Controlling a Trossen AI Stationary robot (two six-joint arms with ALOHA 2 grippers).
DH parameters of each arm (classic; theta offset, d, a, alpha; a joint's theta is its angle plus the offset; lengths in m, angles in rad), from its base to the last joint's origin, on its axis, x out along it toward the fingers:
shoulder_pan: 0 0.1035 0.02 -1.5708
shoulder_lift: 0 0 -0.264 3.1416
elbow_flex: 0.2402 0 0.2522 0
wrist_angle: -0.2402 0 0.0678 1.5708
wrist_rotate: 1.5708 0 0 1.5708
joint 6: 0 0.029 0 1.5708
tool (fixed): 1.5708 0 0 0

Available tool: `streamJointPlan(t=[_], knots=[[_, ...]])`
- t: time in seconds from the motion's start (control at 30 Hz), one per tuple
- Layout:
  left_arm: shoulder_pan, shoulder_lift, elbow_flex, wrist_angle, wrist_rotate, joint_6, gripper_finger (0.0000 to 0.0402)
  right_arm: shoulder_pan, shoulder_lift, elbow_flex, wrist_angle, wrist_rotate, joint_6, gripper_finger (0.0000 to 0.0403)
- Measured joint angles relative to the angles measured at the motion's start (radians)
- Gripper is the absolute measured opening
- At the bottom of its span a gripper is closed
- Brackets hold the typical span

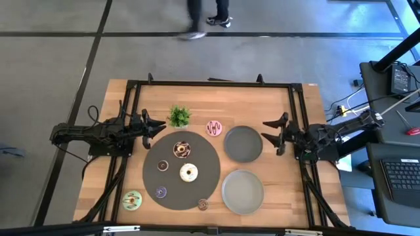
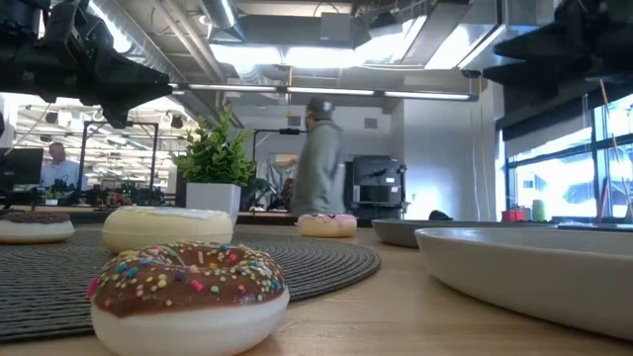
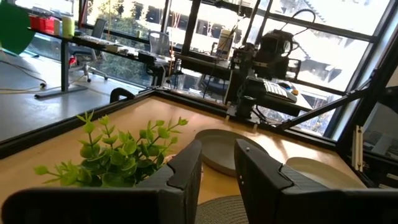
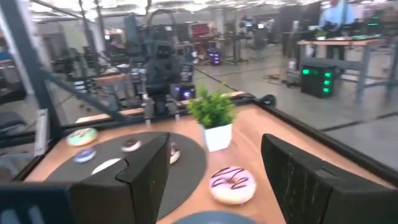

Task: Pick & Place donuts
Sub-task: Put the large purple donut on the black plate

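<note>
Donuts (image 1: 188, 172) mostly on the dark round mat (image 1: 210, 154), surface centre; left gripper (image 1: 155, 126), fingers narrowly parted and empty, sits nearer them than right gripper (image 1: 270, 132), wide open and empty.

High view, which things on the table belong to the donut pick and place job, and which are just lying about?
Job: pink donut, sprinkled donut, white donut, dark mini donut, purple donut, green donut, brown mini donut; likely targets: plate beside pink donut, other plate.
Lying about: plant, dark round mat.
</note>
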Motion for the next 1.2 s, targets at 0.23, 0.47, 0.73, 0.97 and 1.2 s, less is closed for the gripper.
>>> streamJointPlan(t=[0.23, 0.47, 0.73, 0.97, 1.2], knots=[[0.000, 0.000, 0.000, 0.000, 0.000, 0.000, 0.0093, -0.152, 0.265, 0.175, -0.097, -0.086, 0.059, 0.0251], [0.000, 0.000, 0.000, 0.000, -0.001, 0.000, 0.0091, -0.327, 0.575, 0.365, -0.247, -0.233, 0.160, 0.0251], [0.000, 0.000, 0.000, 0.001, -0.001, 0.000, 0.0094, -0.497, 0.946, 0.576, -0.264, -0.459, 0.106, 0.0251], [0.000, 0.000, 0.000, 0.001, -0.001, 0.000, 0.0091, -0.570, 1.262, 0.725, -0.265, -0.476, 0.072, 0.0251], [0.000, 0.000, 0.000, 0.004, -0.003, 0.022, 0.0092, -0.575, 1.482, 0.835, -0.265, -0.543, 0.058, 0.0251]])
